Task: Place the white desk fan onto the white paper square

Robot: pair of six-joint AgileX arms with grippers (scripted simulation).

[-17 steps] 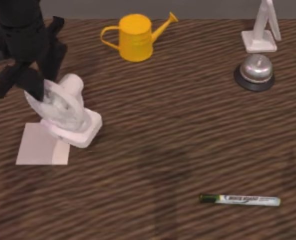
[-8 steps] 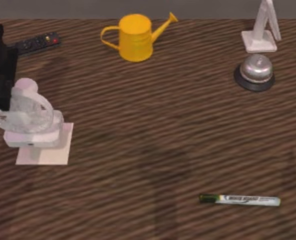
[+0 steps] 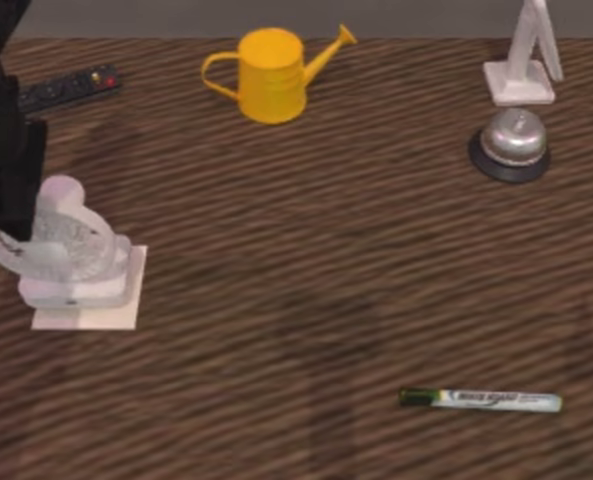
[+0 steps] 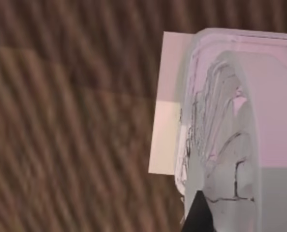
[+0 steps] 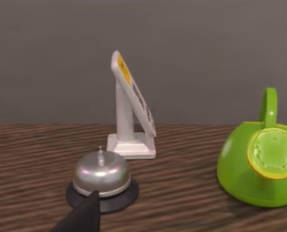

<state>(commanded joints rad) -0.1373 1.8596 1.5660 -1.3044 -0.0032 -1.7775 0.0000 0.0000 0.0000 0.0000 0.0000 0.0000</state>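
The white desk fan (image 3: 66, 250) stands at the table's left with its base on the white paper square (image 3: 86, 315), the cage leaning toward the left edge. My left gripper (image 3: 6, 215) is beside it, shut on the cage. In the left wrist view the fan (image 4: 240, 121) fills the right of the frame over the paper square (image 4: 170, 72), and one dark fingertip (image 4: 199, 215) presses against the cage; the other finger is hidden. My right gripper (image 5: 87, 212) is parked outside the top view and looks open, holding nothing.
A yellow watering can (image 3: 271, 75) and a black remote (image 3: 71, 87) lie at the back left. A silver bell (image 3: 511, 140) and a tall white stand (image 3: 524, 60) sit back right. A marker (image 3: 481, 400) lies front right. A green watering can (image 5: 259, 164) shows in the right wrist view.
My left arm carried the fan leftward from the paper's right edge onto the sheet, then set it down lower; the remote came into sight.
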